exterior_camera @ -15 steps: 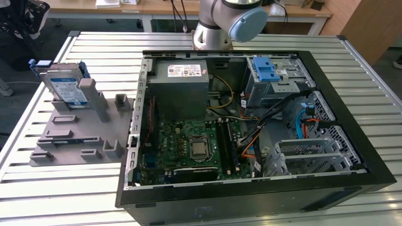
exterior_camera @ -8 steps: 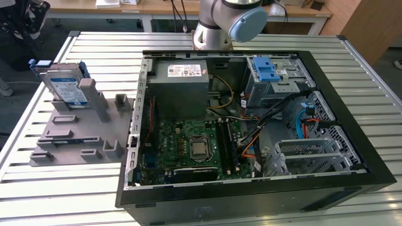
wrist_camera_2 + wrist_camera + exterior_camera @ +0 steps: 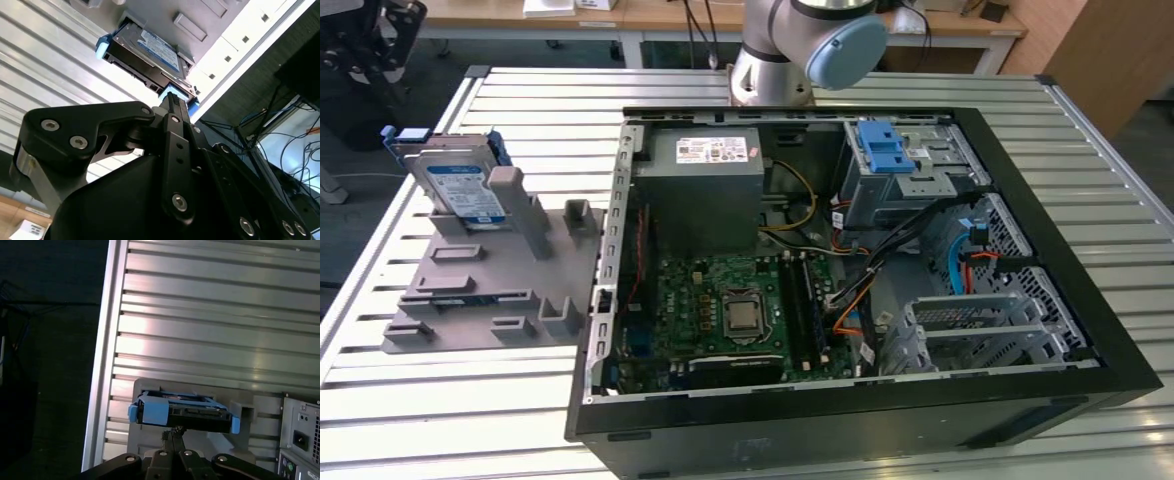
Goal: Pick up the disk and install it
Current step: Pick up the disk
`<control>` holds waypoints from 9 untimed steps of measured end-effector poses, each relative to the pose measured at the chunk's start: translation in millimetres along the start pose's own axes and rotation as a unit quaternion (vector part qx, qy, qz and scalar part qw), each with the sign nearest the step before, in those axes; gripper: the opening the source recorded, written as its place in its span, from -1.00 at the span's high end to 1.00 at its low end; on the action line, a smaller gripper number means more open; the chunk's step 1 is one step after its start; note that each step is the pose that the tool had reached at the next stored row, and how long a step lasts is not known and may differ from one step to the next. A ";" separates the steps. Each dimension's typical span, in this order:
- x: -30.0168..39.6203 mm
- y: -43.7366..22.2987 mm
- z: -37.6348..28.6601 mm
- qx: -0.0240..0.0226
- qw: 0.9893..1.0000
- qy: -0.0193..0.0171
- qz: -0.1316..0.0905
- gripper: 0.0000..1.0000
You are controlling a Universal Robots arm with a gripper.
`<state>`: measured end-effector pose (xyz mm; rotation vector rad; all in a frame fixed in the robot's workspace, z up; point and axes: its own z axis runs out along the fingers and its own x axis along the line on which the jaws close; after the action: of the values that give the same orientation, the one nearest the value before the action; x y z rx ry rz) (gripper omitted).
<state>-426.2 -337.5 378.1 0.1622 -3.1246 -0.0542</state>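
The disk is a silver drive with a white-and-blue label in a blue carrier. It stands tilted against a post of the grey fixture, at the exterior view's left. Both wrist views look along my gripper toward the disk, which lies a short way beyond the fingertips. My gripper is shut with nothing in it, its tips apart from the blue carrier's near edge.
An open black computer case lies right of the fixture, with a motherboard, a grey power-supply box and a drive bay with a blue latch. The arm's base stands behind the case. All rests on a ribbed metal table.
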 end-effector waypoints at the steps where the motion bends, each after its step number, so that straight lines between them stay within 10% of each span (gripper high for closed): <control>1: 0.0 0.0 0.0 0.000 1.000 0.000 -0.006 0.79; 9: 0.0 0.0 0.0 0.000 0.999 0.002 -0.047 0.79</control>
<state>-426.2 -337.5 378.1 0.3101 -3.1117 -0.0533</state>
